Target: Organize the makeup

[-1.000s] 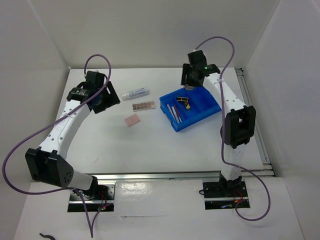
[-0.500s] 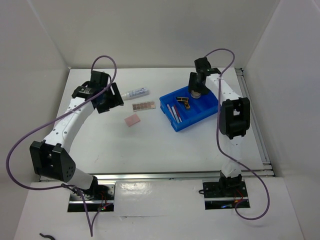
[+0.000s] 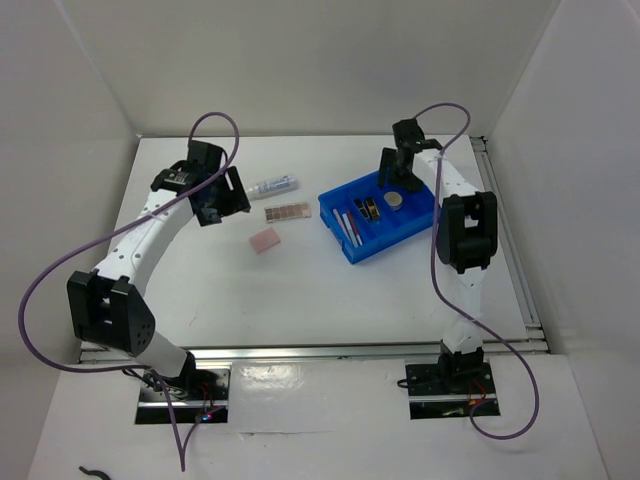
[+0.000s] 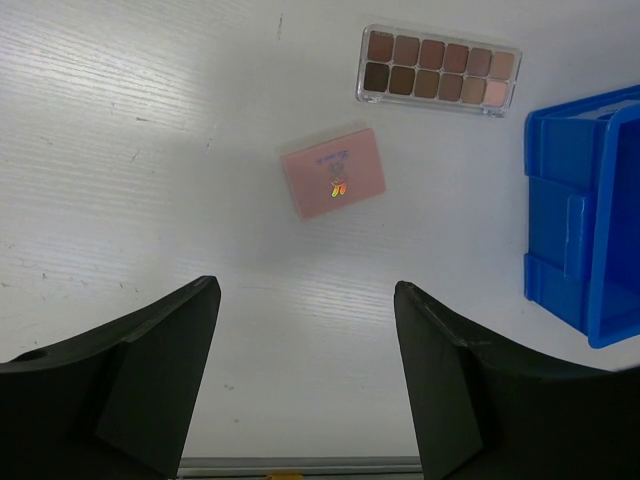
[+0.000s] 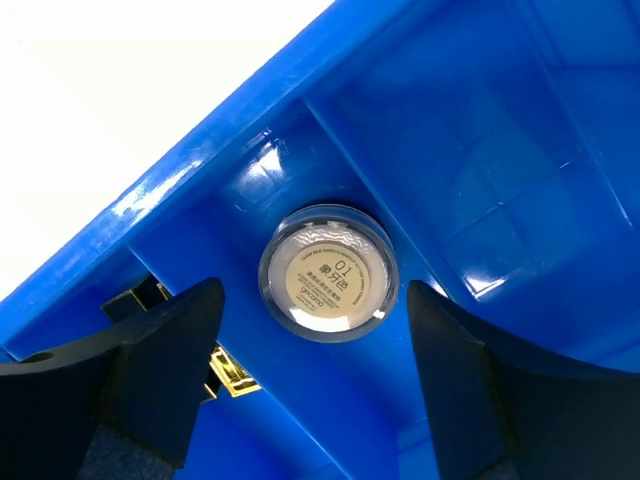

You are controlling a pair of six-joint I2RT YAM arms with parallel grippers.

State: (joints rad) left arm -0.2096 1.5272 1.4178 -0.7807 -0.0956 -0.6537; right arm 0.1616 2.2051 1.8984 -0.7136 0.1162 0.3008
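The right hand (image 5: 315,293) hangs over the blue bin (image 5: 470,120) with its jaws spread wide and nothing gripped. Directly below the gap, the round beige compact (image 5: 327,272) lies flat on the bin's floor with its printed face up, just beside a divider rib. A strip of blue floor shows between the compact and each finger, so the hand does not touch it. Past the divider, by the left finger, the edge of a black-and-gold case (image 5: 232,378) shows in the neighbouring compartment. The overhead view puts that case in the bin's middle compartment. A few slim sticks (image 3: 347,225), one of them pink, lie side by side in the compartment on the left arm's side.

The left hand (image 4: 305,292) is also open and empty, held over the bare bench (image 4: 120,150). The pink square pad (image 4: 333,172) lies flat on the bench just ahead of the fingertips, roughly in line with the gap and apart from both fingers. Beyond the pad lies the brown eyeshadow palette (image 4: 438,70), near the bin's corner but not touching it. The clear tube (image 3: 272,186) lies on the bench just past the palette, near the left hand.
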